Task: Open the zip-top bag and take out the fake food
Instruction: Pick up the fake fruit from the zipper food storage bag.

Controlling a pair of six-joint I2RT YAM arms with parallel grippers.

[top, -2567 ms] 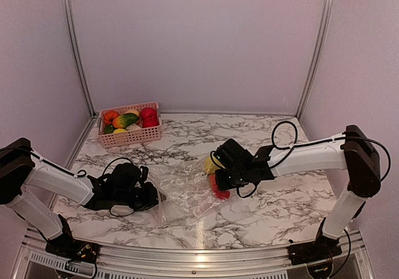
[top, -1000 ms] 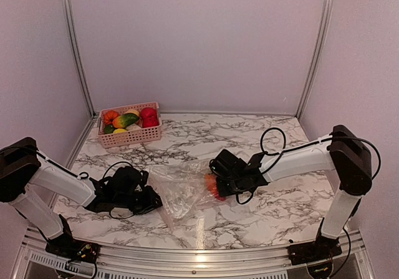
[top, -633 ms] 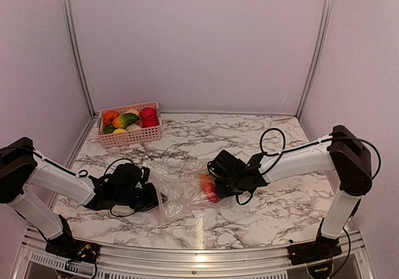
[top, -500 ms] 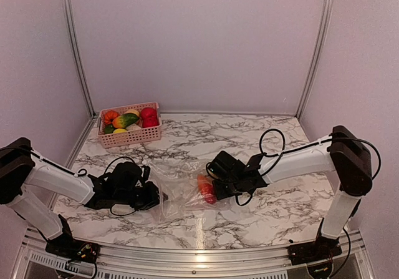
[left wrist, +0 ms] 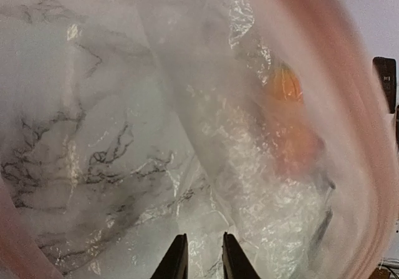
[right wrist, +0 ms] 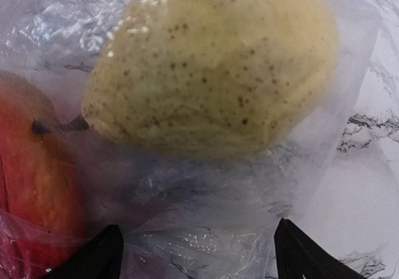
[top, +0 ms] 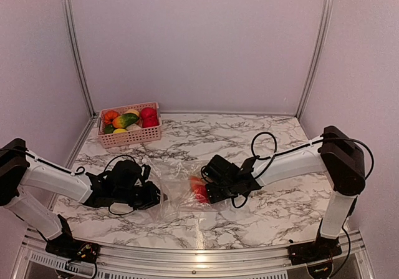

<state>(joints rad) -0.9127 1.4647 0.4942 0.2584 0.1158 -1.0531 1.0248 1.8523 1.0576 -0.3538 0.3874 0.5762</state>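
Observation:
The clear zip-top bag (top: 176, 190) lies crumpled on the marble table (top: 274, 210) between my two grippers. Fake food sits inside it: a red piece (top: 199, 193) shows from above. In the right wrist view a cream speckled pear (right wrist: 212, 67) and a red fruit (right wrist: 31, 166) lie behind the film (right wrist: 218, 198). My right gripper (right wrist: 199, 257) is low at the bag's right end, jaws wide apart, holding nothing. My left gripper (left wrist: 201, 260) is at the bag's left edge with its fingers close together on the plastic (left wrist: 262, 185). An orange-red piece (left wrist: 293, 135) glows through it.
A pink slatted basket (top: 129, 135) with red, orange, green and yellow toy produce stands at the back left by the wall. Both arms lie low over the table's front half, with loose black cables near each wrist.
My right gripper has opened and let the bag go. The bag and its food have sunk flat onto the table and shifted left; the right arm followed, lower and leftward. The left gripper barely moved.

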